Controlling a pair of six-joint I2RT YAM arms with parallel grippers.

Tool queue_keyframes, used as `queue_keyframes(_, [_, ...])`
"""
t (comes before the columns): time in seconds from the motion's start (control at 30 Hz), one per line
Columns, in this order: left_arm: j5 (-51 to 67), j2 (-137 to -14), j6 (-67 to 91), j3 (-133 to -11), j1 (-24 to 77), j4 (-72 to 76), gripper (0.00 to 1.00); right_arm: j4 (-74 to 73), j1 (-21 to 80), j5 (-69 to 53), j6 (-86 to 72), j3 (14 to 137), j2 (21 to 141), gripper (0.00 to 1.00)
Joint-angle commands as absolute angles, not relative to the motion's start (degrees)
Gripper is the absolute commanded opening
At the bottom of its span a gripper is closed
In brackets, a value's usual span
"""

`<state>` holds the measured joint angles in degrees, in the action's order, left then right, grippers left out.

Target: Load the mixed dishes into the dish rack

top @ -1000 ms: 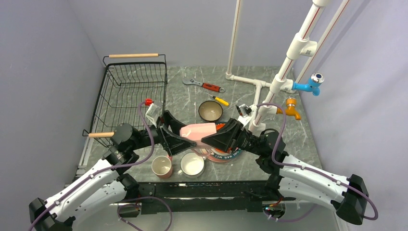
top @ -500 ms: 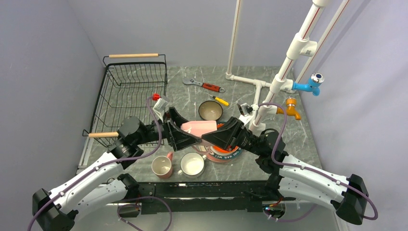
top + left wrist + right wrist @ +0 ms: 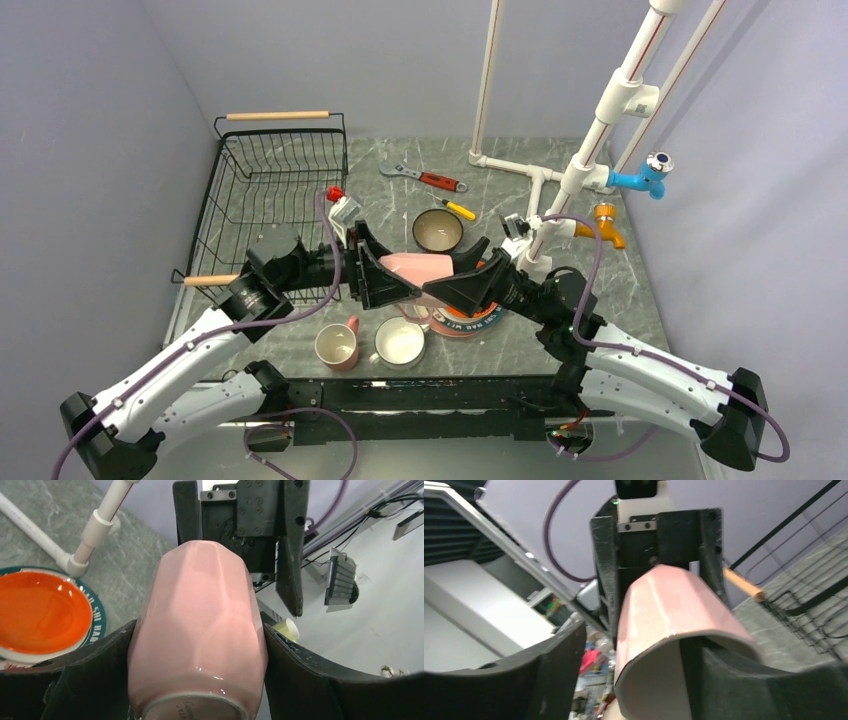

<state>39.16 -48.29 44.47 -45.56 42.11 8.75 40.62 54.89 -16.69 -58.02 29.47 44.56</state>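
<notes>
A pink mug hangs on its side above the table between my two grippers. My left gripper is shut on its base end, and in the left wrist view the fingers press both sides of the pink mug. My right gripper is open at the mouth end. In the right wrist view one finger sits inside the pink mug and the other stands clear. A second pink mug, a white mug, a dark bowl and an orange plate on a lettered-rim plate stay on the table. The black dish rack holds nothing.
A red-handled wrench and a yellow-handled screwdriver lie behind the bowl. The white pipe frame, with a blue tap and an orange tap, rises at the right rear. Grey walls close in both sides.
My left gripper moved right onto the mug's base and closed on it. My right gripper, which held the mug's rim, has opened.
</notes>
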Motion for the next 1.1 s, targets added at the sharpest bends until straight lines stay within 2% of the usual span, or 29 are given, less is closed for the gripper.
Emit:
queue_keyframes(0.0, [35.26,-45.86,36.28,-55.41,42.21,-6.65,0.00,30.55,54.85,-12.33,-51.78,33.57,41.24,0.83])
queue_keyframes(0.07, [32.16,-45.23,32.65,-59.49,41.61,-14.13,0.00,26.11,54.91,-10.47,-50.33,34.39,40.21,0.98])
queue_keyframes(0.2, [22.60,-45.27,25.99,-69.16,40.67,-30.75,0.00,13.90,54.89,-4.71,-48.10,37.05,39.16,0.99])
queue_keyframes(0.3, [9.67,-47.31,21.52,-77.57,40.50,-42.50,0.00,4.47,54.86,1.87,-48.02,39.52,38.67,0.99])
queue_keyframes(0.47, [-13.22,-56.76,19.69,-93.11,39.72,-60.51,0.00,0.29,54.89,5.55,-47.88,40.90,38.12,0.98])
queue_keyframes(0.57, [-22.93,-62.88,20.72,-98.14,37.19,-67.07,0.00,0.26,54.84,5.92,-48.14,41.34,38.49,0.98])
queue_keyframes(0.63, [-25.02,-65.78,20.83,-98.64,33.83,-68.06,0.00,-1.50,54.84,6.16,-48.40,41.67,38.92,0.98])
queue_keyframes(0.8, [-21.14,-71.38,21.14,-95.48,23.80,-65.11,0.00,-4.18,54.85,6.10,-49.02,43.46,40.75,0.97])
queue_keyframes(1.07, [-24.29,-81.96,30.61,-93.34,19.05,-66.89,0.00,-5.84,54.89,7.17,-50.11,44.03,41.40,0.96])
